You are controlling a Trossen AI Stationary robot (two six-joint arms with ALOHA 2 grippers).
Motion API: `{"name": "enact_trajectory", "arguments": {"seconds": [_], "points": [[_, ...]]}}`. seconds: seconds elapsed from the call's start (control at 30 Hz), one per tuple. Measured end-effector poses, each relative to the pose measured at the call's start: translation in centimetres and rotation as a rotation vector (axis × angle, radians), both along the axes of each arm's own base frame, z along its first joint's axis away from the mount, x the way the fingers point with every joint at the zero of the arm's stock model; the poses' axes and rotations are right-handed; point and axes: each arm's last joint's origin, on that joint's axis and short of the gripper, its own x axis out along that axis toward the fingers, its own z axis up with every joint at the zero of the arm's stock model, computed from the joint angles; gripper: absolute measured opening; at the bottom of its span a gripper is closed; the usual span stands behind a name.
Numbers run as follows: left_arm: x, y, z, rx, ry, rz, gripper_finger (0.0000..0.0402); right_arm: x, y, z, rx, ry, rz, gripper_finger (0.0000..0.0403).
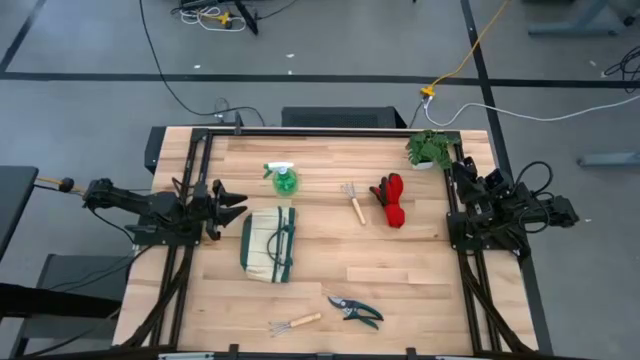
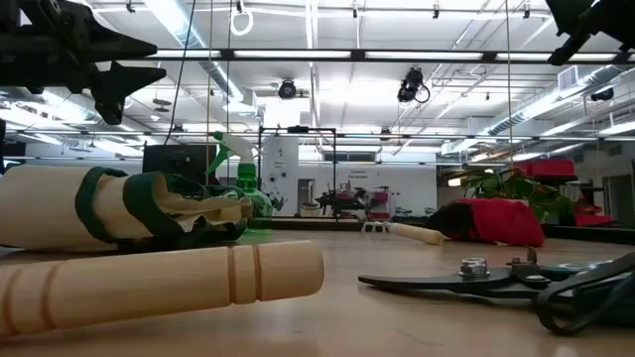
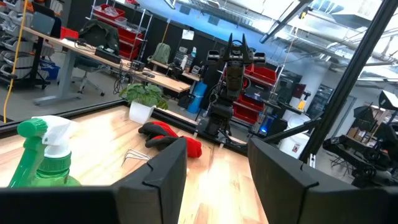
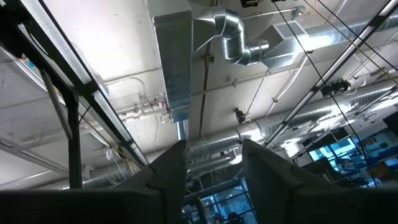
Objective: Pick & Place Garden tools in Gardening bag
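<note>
The beige gardening bag (image 1: 269,243) with green straps lies flat on its side left of centre. The green spray bottle (image 1: 285,179) lies behind it. One wooden-handled rake (image 1: 354,203) and the red-and-black gloves (image 1: 391,199) lie at centre-right. The second rake (image 1: 297,322) and the pruning shears (image 1: 357,311) lie near the front edge. My left gripper (image 1: 238,200) is open and empty, level above the table, just left of the bag's far end; its wrist view (image 3: 217,180) looks past the bottle (image 3: 43,155) toward the gloves (image 3: 168,137). My right gripper (image 4: 214,180) is open and empty, pointing up at the ceiling at the table's right edge.
A small leafy potted plant (image 1: 430,148) stands at the far right corner, close to my right arm (image 1: 500,210). Dark frame rails run along the table's left, right and far edges. Bare wood lies between the bag and the gloves and in front of them.
</note>
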Motion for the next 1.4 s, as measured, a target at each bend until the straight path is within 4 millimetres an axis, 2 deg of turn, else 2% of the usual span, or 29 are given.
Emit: {"name": "enact_trajectory", "arguments": {"seconds": [0.7, 0.87, 1.17, 1.3, 1.4], "points": [[0.0, 0.0, 0.0, 0.0, -0.002, 0.001, 0.0177, 0.0, 0.0, 0.0, 0.0, 0.0, 0.0, 0.0155], [-0.1, 0.2, 0.1, -0.017, -0.012, 0.077, 0.0177, 0.0, 0.0, 0.0, 0.0, 0.0, 0.0, 0.0155], [-0.1, 0.3, 0.3, -0.052, -0.031, 0.098, 0.0177, 0.0, 0.0, 0.0, 0.0, 0.0, 0.0, 0.0155], [-0.1, 0.2, 1.4, -0.048, 0.039, 0.044, 0.0177, 0.0, 0.0, 0.0, 0.0, 0.0, 0.0, 0.0155], [0.5, 0.0, 2.5, -0.011, 0.159, 0.051, 0.0177, 0.0, 0.0, 0.0, 0.0, 0.0, 0.0, 0.0155]]}}
